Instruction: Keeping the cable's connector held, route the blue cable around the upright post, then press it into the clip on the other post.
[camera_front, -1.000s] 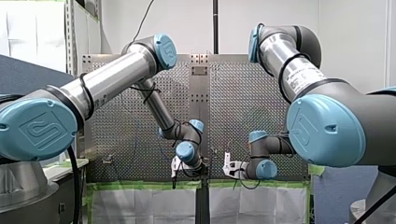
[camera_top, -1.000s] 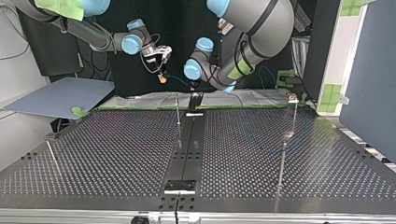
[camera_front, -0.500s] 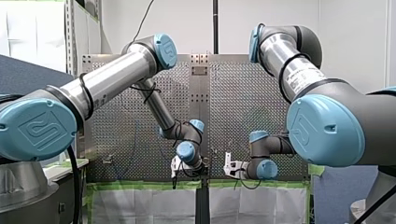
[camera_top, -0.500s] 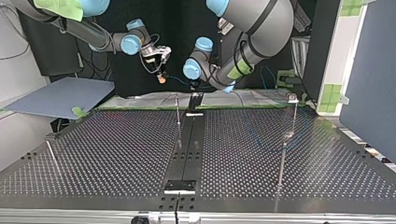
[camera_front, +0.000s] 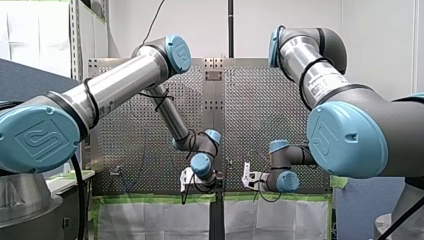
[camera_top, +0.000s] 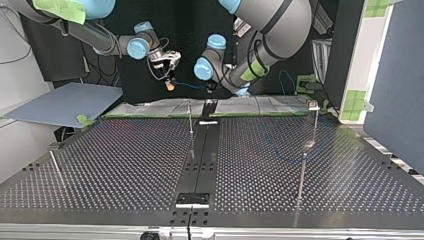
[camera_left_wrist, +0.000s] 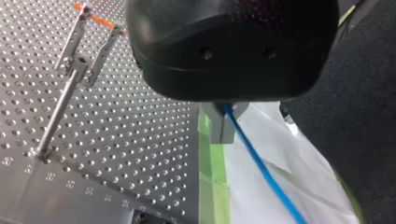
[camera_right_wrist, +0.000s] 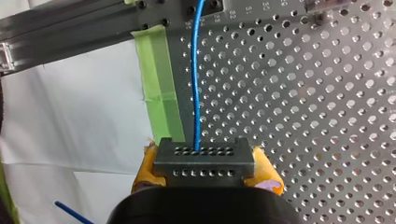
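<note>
Right wrist view: right pincer (camera_right_wrist: 204, 164) is pinching the connector (camera_right_wrist: 204, 156), a dark grey block w/ rows of small holes, yellow pads (camera_right_wrist: 264, 169) pressing on both its sides. Blue cable (camera_right_wrist: 196, 88) is coming out of the connector's middle and running straight ahead over the perforated desk (camera_right_wrist: 299, 93), then past the desk's edge next to a strip of green tape (camera_right_wrist: 161, 84). A white sheet (camera_right_wrist: 70, 107) is lying beside the tape.

Left wrist view: left pincer (camera_left_wrist: 223, 137) is gripping the same cable, metal fingers (camera_left_wrist: 217, 130) pressed together on it. The cable is trailing away under the pincer, over tape and sheet. Well apart from the pincer, a thin post (camera_left_wrist: 58, 112) is standing on the desk, carrying a forked clip (camera_left_wrist: 88, 42) w/ orange tips.

Top view: right pincer is hanging upper left of centre, left pincer (camera_top: 211, 89) near it at upper centre, a short blue span stretching btwn them, both above the desk's far edge. Centre post (camera_top: 190, 117) is standing just below them. Right-hand post (camera_top: 303, 167) is standing in the frame's right half, w/ a faint blue line curving on the desk beside it; exact path can't tell.

Front view: both pincers are sitting low centre, apart, one each side of the desk's middle strip.
</note>
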